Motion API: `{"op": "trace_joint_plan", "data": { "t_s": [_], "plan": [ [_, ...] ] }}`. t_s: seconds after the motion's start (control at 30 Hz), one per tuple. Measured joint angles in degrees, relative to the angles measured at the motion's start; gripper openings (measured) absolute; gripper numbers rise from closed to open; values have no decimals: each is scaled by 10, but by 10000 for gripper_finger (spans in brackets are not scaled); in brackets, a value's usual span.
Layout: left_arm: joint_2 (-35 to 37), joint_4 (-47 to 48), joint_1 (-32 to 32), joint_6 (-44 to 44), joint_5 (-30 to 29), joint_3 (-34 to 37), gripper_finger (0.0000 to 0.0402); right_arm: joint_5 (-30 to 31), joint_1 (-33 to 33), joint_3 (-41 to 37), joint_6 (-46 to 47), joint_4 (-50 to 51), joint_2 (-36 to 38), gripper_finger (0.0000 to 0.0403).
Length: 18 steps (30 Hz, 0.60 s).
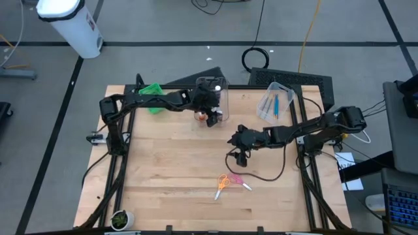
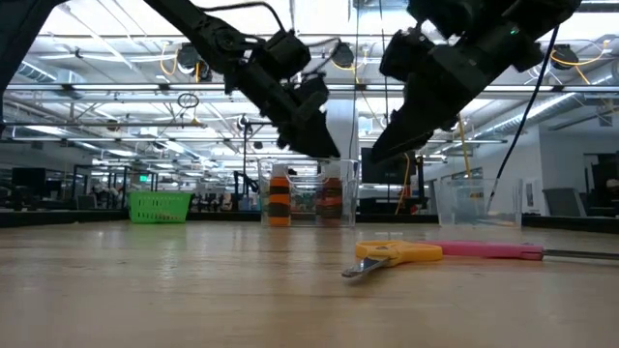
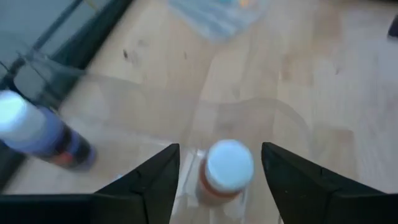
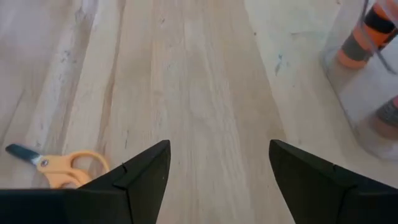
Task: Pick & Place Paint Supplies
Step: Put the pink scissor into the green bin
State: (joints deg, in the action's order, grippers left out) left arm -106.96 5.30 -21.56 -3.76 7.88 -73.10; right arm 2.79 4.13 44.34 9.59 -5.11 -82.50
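My left gripper (image 3: 219, 149) (image 1: 209, 116) is open above a clear tub (image 1: 213, 98) at the far middle of the table. An orange paint bottle with a white cap (image 3: 229, 169) stands below it, between the fingers, which do not touch it. A purple bottle (image 3: 37, 132) is beside it. In the low view the tub (image 2: 305, 193) holds an orange bottle (image 2: 280, 200) and others. My right gripper (image 4: 219, 146) (image 1: 236, 145) is open above bare wood mid-table. Orange scissors (image 1: 223, 183) (image 4: 65, 169) and pink scissors (image 1: 239, 182) lie flat near the table's near edge.
A second clear tub (image 1: 275, 101) with thin blue brushes sits at the far right. A green bin (image 1: 151, 96) sits at the far left. My right arm's cable (image 1: 261, 175) hangs above the table by the scissors. A small pot (image 1: 120, 220) stands at the near left corner.
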Motion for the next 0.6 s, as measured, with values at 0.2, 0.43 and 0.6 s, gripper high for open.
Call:
{"op": "trace_joint_plan", "data": {
  "t_s": [0.2,0.43,0.6],
  "plan": [
    [46,-7,8,-2,4,-14,236,103,74,0,65,36,4,263],
    [105,-1,27,-2,3,-14,236,136,159,0,144,35,-52,263],
    [130,13,47,-2,-3,-14,237,118,187,0,151,31,-83,263]
  ]
}}
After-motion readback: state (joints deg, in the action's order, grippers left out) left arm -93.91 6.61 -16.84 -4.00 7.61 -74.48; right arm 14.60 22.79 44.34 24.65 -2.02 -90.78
